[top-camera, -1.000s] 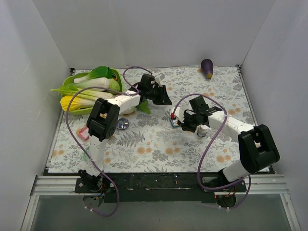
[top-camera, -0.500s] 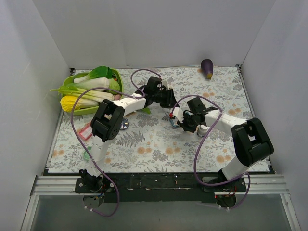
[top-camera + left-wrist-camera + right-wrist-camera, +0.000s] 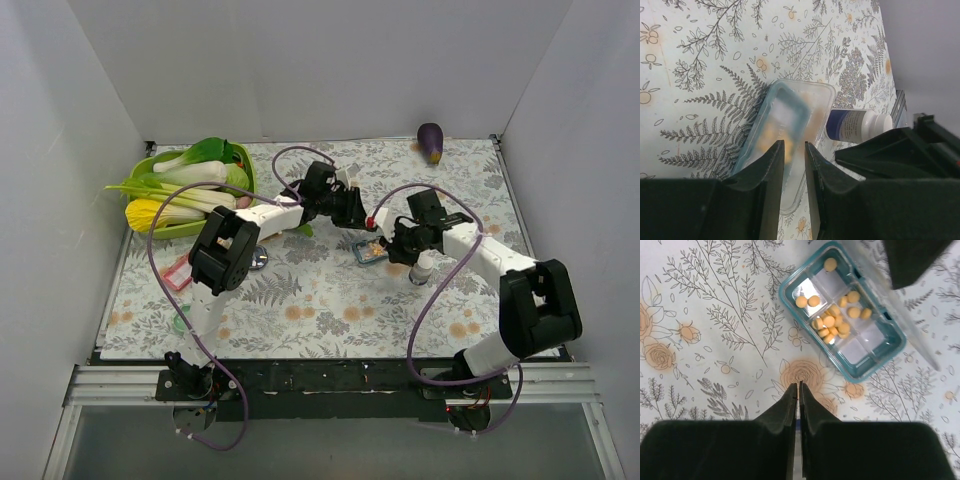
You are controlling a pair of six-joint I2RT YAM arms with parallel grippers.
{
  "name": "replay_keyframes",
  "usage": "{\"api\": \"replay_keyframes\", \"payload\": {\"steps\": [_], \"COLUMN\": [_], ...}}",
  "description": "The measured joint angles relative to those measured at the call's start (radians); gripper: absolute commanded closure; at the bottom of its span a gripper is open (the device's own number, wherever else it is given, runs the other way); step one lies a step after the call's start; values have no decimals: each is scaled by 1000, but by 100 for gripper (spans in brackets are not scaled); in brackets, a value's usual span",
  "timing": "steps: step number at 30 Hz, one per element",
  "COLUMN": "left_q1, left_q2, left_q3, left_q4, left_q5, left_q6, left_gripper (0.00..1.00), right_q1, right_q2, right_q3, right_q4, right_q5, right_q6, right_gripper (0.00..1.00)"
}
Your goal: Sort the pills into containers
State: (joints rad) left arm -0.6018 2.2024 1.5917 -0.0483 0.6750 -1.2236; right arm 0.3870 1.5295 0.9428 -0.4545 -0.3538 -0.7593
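A blue-rimmed clear tray (image 3: 870,371) lies on the floral mat, its compartments holding several small orange-yellow pills (image 3: 830,322). Its clear lid (image 3: 920,342) is swung open on the far side. The tray also shows in the top view (image 3: 370,251). My left gripper (image 3: 794,145) hovers at the lid (image 3: 812,107) with a narrow gap between its fingers and appears to grip the lid's edge. In the top view the left gripper (image 3: 352,210) is just behind the tray. My right gripper (image 3: 799,385) is shut and empty, just short of the tray's near rim; in the top view the right gripper (image 3: 398,240) is right of the tray.
A white pill bottle (image 3: 422,268) lies right of the tray, also in the left wrist view (image 3: 860,125). A blue-grey round dish (image 3: 256,257), a red-rimmed tray (image 3: 177,273) and a green dish (image 3: 180,322) sit at the left. A green vegetable basket (image 3: 145,165) is back left, an eggplant (image 3: 430,142) at the back.
My left gripper has moved right and forward to the tray's lid. My right gripper has drawn back to the right off the tray, which now shows open.
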Motion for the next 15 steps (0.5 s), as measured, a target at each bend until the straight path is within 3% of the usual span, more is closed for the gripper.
{"api": "replay_keyframes", "payload": {"steps": [5,15], "left_q1": [-17,-49], "left_q2": [0,0], "left_q3": [-23,-30], "left_q4": [-4,-39], "left_q5": [0,-6], "left_q6": [0,16], "left_gripper": [78,78], "right_q1": [-54,-74], "right_q2": [-82,-49], "right_q3": [18,70], "right_q4": [-39,-61], "right_q5": [-64,-104], "right_q6": [-6,46], "right_gripper": [89,91]}}
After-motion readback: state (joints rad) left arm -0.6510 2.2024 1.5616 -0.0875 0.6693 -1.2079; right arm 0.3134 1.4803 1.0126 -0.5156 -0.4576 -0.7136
